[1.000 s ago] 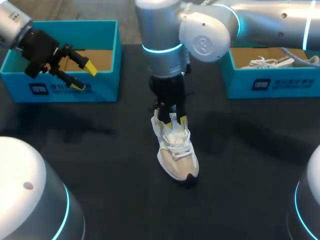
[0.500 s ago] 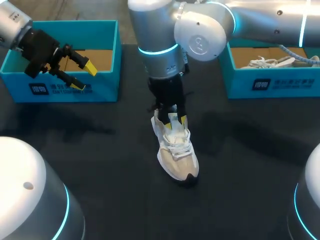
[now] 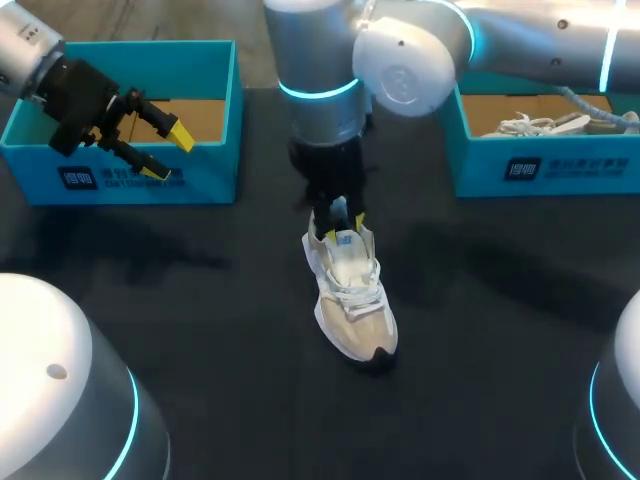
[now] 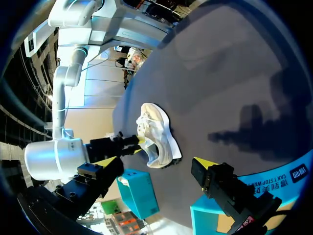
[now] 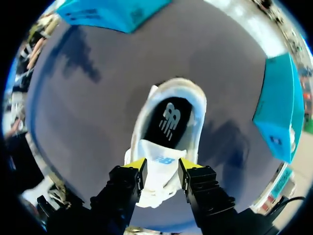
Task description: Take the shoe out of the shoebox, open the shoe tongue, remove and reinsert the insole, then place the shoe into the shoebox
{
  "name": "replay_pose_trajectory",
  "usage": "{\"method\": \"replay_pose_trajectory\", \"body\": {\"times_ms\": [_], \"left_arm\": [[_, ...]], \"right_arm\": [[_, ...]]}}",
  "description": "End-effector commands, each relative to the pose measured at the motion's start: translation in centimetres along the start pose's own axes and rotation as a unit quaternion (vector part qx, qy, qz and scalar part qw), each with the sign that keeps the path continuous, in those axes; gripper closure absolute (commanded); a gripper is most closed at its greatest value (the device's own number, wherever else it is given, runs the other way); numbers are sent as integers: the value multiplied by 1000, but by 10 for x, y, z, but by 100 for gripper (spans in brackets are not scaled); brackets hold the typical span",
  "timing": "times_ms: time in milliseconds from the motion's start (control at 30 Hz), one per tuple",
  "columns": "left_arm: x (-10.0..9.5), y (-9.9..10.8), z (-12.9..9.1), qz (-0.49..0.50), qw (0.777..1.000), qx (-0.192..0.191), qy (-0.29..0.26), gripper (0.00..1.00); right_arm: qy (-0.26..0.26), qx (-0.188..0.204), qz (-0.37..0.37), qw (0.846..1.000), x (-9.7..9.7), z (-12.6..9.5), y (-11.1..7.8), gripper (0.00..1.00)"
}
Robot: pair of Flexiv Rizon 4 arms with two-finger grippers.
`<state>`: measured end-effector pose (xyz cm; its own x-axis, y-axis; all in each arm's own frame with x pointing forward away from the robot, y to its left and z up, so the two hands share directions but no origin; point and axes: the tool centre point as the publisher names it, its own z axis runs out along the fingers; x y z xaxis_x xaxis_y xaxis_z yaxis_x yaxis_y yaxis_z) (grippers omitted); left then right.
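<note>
shoe (image 3: 352,300) lies mid-table (image 3: 200,300), out of its box, long axis running far to near, toe near and slightly right, heel far. your right gripper (image 3: 342,222) grasps the tongue (image 5: 159,166) by its top edge; i judge this the tongue-opening step. next, pull it toeward to bare the insole (image 5: 168,120). your left gripper (image 3: 165,150) hangs released, empty, over the left shoebox (image 3: 150,180).
</note>
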<state>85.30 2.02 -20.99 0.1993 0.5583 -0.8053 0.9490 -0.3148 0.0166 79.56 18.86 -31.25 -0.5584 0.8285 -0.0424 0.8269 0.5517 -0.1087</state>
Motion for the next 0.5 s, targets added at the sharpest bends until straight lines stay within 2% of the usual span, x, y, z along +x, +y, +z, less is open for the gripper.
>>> {"method": "replay_pose_trajectory", "body": {"times_ms": [33, 167, 233, 267, 367, 500], "left_arm": [[0, 0, 0, 1, 1000, 0, 2, 0], [0, 0, 0, 1, 1000, 0, 2, 0], [0, 0, 0, 1, 1000, 0, 2, 0], [0, 0, 0, 1, 1000, 0, 2, 0], [0, 0, 0, 1, 1000, 0, 2, 0], [0, 0, 0, 1, 1000, 0, 2, 0]], "right_arm": [[1, -74, -114, 991, -8, -18, -11, 60], [-21, -81, -197, 977, -7, -25, 5, 47], [-28, -88, -236, 967, -6, -30, 13, 30], [-34, -87, -260, 961, -4, -32, 17, 26], [-49, -93, -310, 945, -1, -37, 28, 0], [-81, -82, -357, 927, 1, -38, 37, 0]]}}
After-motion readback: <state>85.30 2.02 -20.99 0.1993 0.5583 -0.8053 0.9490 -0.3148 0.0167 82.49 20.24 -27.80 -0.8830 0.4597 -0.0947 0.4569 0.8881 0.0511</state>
